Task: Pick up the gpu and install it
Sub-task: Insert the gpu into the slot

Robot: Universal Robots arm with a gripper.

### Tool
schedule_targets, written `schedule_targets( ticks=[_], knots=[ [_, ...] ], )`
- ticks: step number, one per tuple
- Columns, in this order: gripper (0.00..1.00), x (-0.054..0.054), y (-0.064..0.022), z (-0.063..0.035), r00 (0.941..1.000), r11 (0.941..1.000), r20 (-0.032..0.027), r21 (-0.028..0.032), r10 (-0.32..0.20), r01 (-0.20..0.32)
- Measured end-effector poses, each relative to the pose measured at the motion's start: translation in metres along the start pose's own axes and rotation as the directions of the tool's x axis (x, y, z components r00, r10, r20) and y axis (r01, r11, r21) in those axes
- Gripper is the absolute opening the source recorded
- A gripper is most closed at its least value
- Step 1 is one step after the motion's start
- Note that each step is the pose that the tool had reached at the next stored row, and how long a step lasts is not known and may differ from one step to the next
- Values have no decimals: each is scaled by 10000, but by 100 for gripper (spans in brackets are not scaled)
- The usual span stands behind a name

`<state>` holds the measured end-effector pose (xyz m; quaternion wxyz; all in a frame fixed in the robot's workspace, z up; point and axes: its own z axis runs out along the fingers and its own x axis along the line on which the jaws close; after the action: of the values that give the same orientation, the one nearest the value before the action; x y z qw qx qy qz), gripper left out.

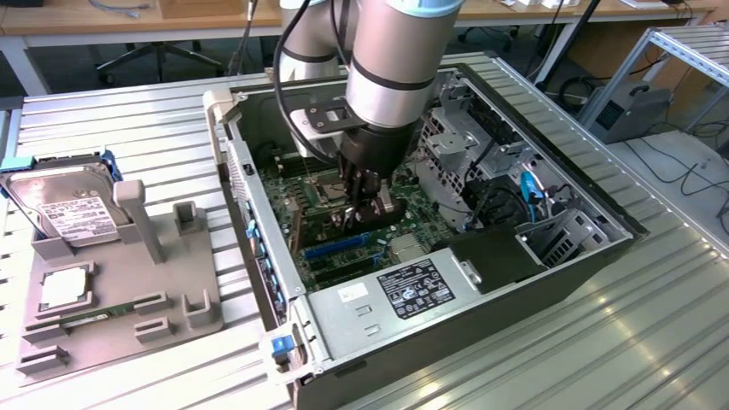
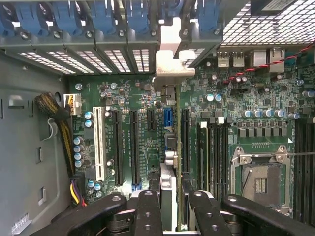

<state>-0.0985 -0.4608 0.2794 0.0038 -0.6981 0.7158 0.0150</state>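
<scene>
The arm is reaching straight down into the open PC case [image 1: 547,184], with the gripper [image 1: 362,224] low over the motherboard [image 1: 341,192]. In the wrist view the gripper [image 2: 172,206] has its two black fingers [image 2: 147,211] clamped on the gpu [image 2: 169,147], which hangs edge-on between them, so it reads as just a thin strip running away from the fingers toward the back wall of the case. The card's silvery bracket [image 2: 170,49] sits at the far end from the gripper, right up against the row of slot covers with the blue clips [image 2: 103,17]. The card looks lined up over the long blue expansion slot; can't tell whether it's actually seated or just hovering above it.

To one side of the gripper there's the white slot [image 2: 98,142] and a bundle of yellow and black wires [image 2: 61,123]; to the other side, the empty CPU socket [image 2: 260,177] and memory slots.

Outside the case, well away from the gripper, a grey parts holder [image 1: 108,299] sits on the ribbed metal table [image 1: 592,342], with a silver hard drive [image 1: 68,205] standing in it and a green memory stick [image 1: 97,314] lying in its lower part.
</scene>
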Motion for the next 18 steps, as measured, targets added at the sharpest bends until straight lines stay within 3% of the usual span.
schedule_targets(
  ticks=[6,14,18],
  knots=[
    [27,2,66,6,10000,10000,-15,-1,2,-2],
    [27,3,78,18,10000,10000,-74,2,52,-52],
    [27,3,83,21,9998,9998,-73,7,193,-193]
  ],
)
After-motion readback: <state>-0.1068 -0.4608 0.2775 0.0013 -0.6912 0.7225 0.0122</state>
